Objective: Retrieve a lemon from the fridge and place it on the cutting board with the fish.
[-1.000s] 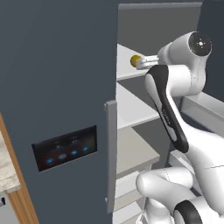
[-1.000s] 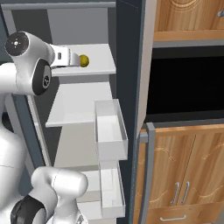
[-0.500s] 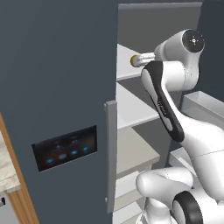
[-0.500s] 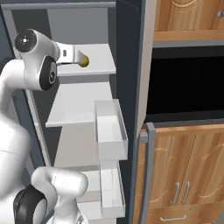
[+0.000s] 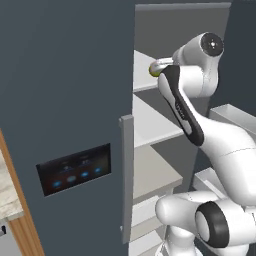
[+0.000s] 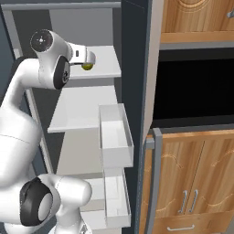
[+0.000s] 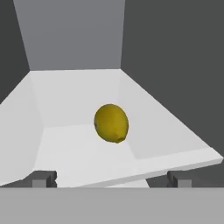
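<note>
Both base views look forward and down into the open fridge from either side, sharing its shelves; the hand view sits close to the lemon.

The small round yellow-green lemon is mostly hidden behind the white arm's two-finger gripper in the left base view — and in the hand view the dark fingertips are cut off below.
</note>
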You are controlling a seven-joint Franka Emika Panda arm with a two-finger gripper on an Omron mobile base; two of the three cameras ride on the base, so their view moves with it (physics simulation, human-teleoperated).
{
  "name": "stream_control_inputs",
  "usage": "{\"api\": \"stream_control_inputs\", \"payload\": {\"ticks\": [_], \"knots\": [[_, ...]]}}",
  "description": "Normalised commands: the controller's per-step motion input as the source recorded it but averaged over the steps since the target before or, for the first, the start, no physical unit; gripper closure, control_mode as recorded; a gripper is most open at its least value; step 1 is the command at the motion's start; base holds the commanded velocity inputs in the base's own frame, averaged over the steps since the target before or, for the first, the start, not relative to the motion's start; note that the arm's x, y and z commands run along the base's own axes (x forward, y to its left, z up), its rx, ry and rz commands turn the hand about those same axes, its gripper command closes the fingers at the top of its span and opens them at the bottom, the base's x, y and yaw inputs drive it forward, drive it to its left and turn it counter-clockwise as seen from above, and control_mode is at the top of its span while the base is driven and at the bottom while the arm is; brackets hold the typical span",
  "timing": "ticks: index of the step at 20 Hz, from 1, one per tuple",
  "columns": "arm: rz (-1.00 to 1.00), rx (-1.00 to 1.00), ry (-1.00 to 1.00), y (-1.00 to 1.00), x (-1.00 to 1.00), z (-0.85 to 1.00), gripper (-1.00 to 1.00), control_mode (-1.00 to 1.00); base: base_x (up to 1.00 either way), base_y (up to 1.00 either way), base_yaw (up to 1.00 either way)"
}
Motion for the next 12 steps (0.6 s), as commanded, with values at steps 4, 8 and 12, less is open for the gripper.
{"api": "stream_control_inputs", "payload": {"ticks": [4, 8, 12], "knots": [[0.0, 0.0, 0.0, 0.0, 0.27, -0.19, -1.0, -1.0, 0.0, 0.0, 0.0], [0.0, 0.0, 0.0, 0.0, 0.43, -0.01, -1.0, -1.0, 0.0, 0.0, 0.0], [0.0, 0.0, 0.0, 0.0, 0.45, 0.0, -1.0, -1.0, 0.0, 0.0, 0.0]]}}
